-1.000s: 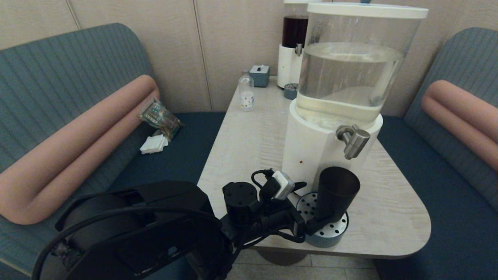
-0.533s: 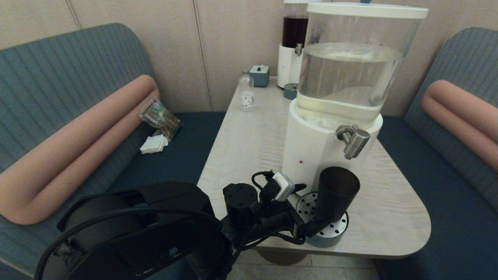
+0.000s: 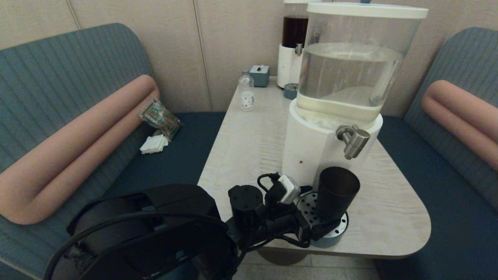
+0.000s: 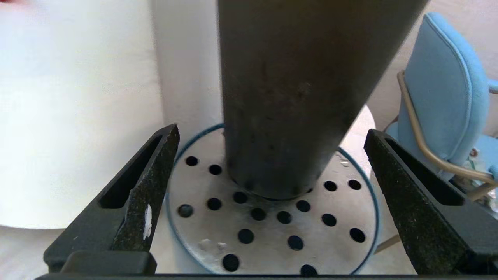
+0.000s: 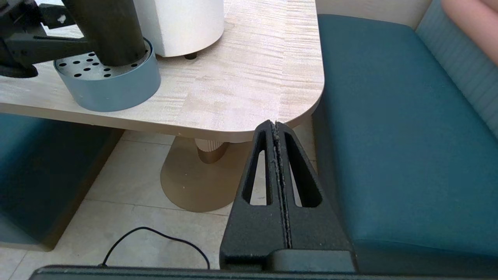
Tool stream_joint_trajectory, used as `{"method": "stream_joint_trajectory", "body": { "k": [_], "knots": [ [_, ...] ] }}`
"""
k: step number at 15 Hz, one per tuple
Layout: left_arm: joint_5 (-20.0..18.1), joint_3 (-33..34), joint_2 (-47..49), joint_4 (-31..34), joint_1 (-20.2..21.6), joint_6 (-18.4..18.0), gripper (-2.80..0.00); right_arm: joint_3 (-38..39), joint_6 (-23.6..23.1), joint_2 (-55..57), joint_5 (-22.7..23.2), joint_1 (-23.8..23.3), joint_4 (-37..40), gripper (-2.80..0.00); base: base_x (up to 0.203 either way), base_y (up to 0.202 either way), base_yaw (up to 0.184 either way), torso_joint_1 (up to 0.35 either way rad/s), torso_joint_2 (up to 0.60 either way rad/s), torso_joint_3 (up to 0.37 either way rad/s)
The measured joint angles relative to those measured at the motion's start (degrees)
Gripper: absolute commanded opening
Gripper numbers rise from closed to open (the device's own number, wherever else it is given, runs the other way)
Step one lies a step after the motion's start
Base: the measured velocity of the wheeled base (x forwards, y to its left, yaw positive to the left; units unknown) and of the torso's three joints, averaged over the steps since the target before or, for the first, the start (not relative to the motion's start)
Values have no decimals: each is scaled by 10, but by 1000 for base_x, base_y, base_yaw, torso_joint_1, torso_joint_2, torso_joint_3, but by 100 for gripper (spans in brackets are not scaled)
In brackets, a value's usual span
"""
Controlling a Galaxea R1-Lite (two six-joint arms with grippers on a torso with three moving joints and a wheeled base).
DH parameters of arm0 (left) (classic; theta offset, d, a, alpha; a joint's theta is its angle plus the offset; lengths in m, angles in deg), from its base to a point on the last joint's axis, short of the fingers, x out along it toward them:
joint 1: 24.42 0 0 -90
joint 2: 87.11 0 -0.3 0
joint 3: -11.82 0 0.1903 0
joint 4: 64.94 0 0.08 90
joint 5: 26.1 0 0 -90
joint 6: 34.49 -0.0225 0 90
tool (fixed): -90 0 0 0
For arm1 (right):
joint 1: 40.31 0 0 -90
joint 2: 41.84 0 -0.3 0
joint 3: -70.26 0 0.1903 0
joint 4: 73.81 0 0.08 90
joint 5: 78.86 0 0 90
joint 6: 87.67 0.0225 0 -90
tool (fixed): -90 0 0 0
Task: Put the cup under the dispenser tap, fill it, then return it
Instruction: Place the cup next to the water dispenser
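The dark tapered cup [image 3: 336,190] stands upright on the perforated drip tray [image 3: 337,232], roughly below the silver dispenser tap [image 3: 353,140] of the big clear-tank dispenser [image 3: 350,74]. My left gripper [image 3: 317,228] is at the cup's base, low on its near left side. In the left wrist view this gripper [image 4: 271,129] is open, its fingers spread wide either side of the cup [image 4: 295,89] without touching it, above the tray [image 4: 268,249]. My right gripper [image 5: 274,124] is shut and empty, parked below the table's front right corner.
A slim dark-liquid dispenser [image 3: 292,42], a small clear bottle [image 3: 246,93], a grey box [image 3: 259,75] and a small round tray [image 3: 290,91] stand at the table's far end. Upholstered benches flank the table [image 3: 249,140]. The cup [image 5: 109,31] and tray [image 5: 113,89] sit near the front edge.
The left wrist has shifted slightly right and down. The cup still stands upright on the tray.
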Motion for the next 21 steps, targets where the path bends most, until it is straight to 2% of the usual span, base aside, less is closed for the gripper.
{"method": "stream_joint_trajectory", "body": {
  "k": [14,15,21],
  "knots": [
    [3,-54,24,0,-9,5,0,0,0,0,0,0,0,-280,0,0,0,0,0,0],
    [3,-57,26,0,-11,5,-280,0,0,0,0,0,0,-280,0,0,0,0,0,0],
    [5,-59,32,0,-17,6,-280,0,0,0,0,0,0,-280,0,0,0,0,0,0]
  ]
}}
